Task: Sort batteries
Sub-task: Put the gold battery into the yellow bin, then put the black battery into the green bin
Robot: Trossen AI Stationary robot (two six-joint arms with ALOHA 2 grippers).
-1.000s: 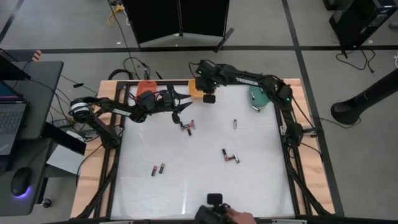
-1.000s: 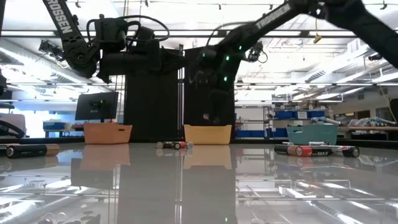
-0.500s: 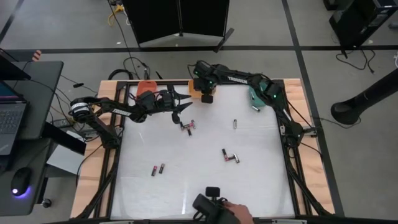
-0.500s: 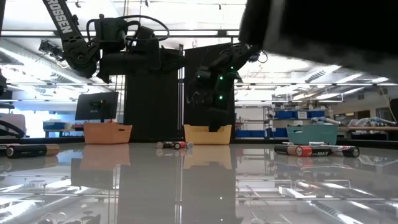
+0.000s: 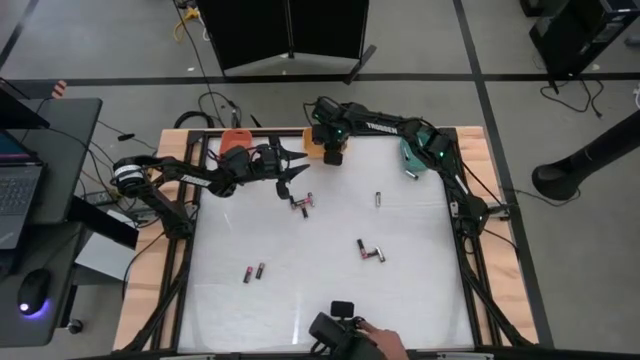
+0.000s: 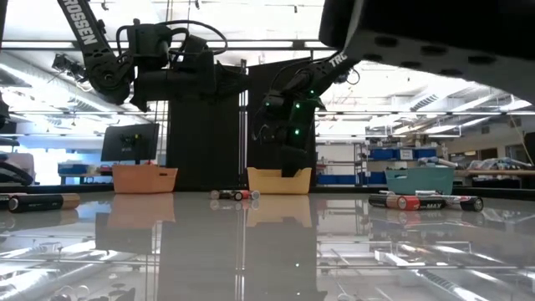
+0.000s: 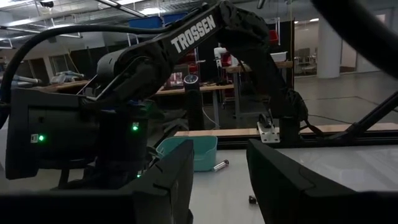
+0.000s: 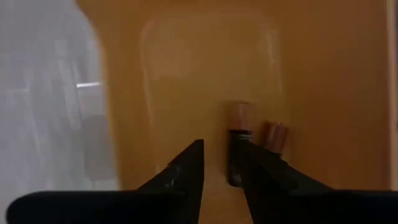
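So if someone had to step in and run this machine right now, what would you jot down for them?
Right gripper: over the yellow-orange plastic bin at the table's far edge, fingers parted, a small dark battery with a copper end between them in the bin; whether it is let go I cannot tell. A second battery lies beside it.
Left gripper: open, holding nothing, near the red-orange bin.
Teal bin: far right.
Left to do: loose batteries on the white table, a cluster near the left gripper, one mid-table, a group further in, two near the front.
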